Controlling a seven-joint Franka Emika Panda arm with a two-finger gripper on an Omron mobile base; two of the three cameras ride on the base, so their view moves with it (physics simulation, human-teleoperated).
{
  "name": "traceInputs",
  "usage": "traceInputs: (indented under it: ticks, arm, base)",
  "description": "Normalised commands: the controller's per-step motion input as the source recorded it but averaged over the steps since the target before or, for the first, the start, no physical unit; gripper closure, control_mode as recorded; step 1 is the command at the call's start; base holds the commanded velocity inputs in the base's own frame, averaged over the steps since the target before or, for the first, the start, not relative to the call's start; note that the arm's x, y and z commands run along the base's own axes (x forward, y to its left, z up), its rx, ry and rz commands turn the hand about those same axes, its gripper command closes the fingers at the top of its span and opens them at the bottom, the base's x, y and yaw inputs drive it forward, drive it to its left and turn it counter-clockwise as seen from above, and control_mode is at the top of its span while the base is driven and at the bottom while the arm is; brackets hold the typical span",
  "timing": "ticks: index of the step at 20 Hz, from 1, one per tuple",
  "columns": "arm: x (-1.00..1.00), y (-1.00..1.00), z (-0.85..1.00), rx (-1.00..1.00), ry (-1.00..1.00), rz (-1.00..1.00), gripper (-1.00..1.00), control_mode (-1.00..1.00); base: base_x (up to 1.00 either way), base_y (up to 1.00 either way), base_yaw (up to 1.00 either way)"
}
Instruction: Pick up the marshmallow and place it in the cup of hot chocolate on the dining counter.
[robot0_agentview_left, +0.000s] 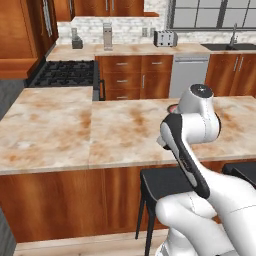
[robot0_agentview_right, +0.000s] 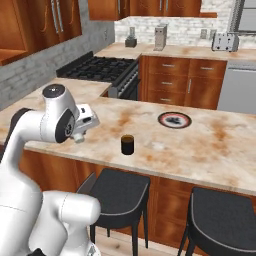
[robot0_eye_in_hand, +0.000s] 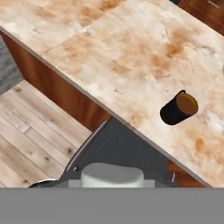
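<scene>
The cup of hot chocolate (robot0_agentview_right: 127, 144), a small black mug with brown liquid, stands near the front edge of the dining counter (robot0_agentview_right: 210, 145). In the hand view the cup of hot chocolate (robot0_eye_in_hand: 178, 108) lies up and to the right. A white rounded marshmallow (robot0_eye_in_hand: 112, 174) sits at the bottom centre of the hand view, and my gripper (robot0_eye_in_hand: 112, 183) looks shut on it, its fingertips mostly hidden. From the right base the gripper (robot0_agentview_right: 79, 138) hangs over the counter's front edge, left of the cup, with a small white lump at its tip.
A red-and-black-rimmed round plate (robot0_agentview_right: 174, 120) lies behind and to the right of the cup. Two black stools (robot0_agentview_right: 120, 192) (robot0_agentview_right: 222, 212) stand under the counter's front edge. A stove (robot0_agentview_left: 67, 74) and a wall counter with a toaster (robot0_agentview_left: 165, 38) lie beyond.
</scene>
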Motion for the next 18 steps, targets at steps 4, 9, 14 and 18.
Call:
traceInputs:
  ticks: [4, 9, 14, 18]
  arm:
    - [0.70, -0.02, -0.07, 0.00, 0.15, -0.13, 1.00, -1.00]
    - [0.79, -0.19, -0.13, 0.00, 0.07, -0.12, 1.00, -1.00]
    - [0.78, -0.27, -0.23, 0.00, 0.02, -0.12, 1.00, -1.00]
    - [0.74, -0.34, -0.33, 0.00, 0.00, -0.14, 1.00, -1.00]
  base:
    - [0.00, 0.00, 0.00]
    - [0.00, 0.00, 0.00]
    - [0.00, 0.00, 0.00]
    - [0.00, 0.00, 0.00]
